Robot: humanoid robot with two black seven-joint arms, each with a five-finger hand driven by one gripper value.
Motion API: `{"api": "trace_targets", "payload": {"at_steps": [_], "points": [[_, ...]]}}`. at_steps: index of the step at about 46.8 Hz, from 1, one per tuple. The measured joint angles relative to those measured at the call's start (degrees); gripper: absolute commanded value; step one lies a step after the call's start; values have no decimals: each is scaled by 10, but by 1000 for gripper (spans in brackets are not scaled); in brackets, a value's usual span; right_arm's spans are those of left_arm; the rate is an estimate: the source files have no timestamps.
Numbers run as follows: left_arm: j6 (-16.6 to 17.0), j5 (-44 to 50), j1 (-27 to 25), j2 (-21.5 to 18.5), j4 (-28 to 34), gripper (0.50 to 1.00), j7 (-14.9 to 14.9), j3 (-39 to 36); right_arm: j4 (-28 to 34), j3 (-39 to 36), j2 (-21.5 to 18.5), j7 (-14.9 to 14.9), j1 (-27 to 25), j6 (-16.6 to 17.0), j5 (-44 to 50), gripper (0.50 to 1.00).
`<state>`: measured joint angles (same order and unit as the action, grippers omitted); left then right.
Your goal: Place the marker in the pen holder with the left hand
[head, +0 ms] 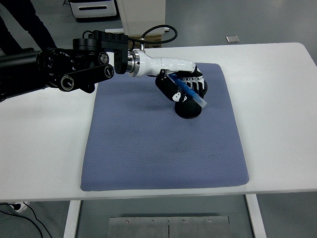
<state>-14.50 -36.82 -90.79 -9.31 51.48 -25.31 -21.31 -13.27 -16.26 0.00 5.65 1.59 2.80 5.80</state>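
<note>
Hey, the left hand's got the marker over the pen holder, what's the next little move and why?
Probably tip the marker more upright, tip down, before letting go. The left hand grips it right above the pen holder, but it lies slanted, its pale tip out past the holder's right side, so released now it could miss the opening.

The left arm point(54, 74) is built of bulky black housings; round silver-rimmed discs and small screws are set into its side; a flat black block is mounted on top; a black cable point(158, 30) is looped above the wrist. A silver metal ring is fitted at the wrist; beyond it a glossy white shell is carried over the forearm end. The left hand point(182, 88) is made of a black palm with small white marks and white-backed segmented fingers.
</note>
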Motion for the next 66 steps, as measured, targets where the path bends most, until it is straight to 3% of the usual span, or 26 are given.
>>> {"api": "trace_targets", "payload": {"at_steps": [29, 66], "points": [[5, 118, 63, 29, -42, 505, -4, 31, 0, 0, 0, 0, 0, 0, 0, 1000], [60, 227, 118, 68, -88, 514, -17, 83, 0, 0, 0, 0, 0, 0, 0, 1000]]}}
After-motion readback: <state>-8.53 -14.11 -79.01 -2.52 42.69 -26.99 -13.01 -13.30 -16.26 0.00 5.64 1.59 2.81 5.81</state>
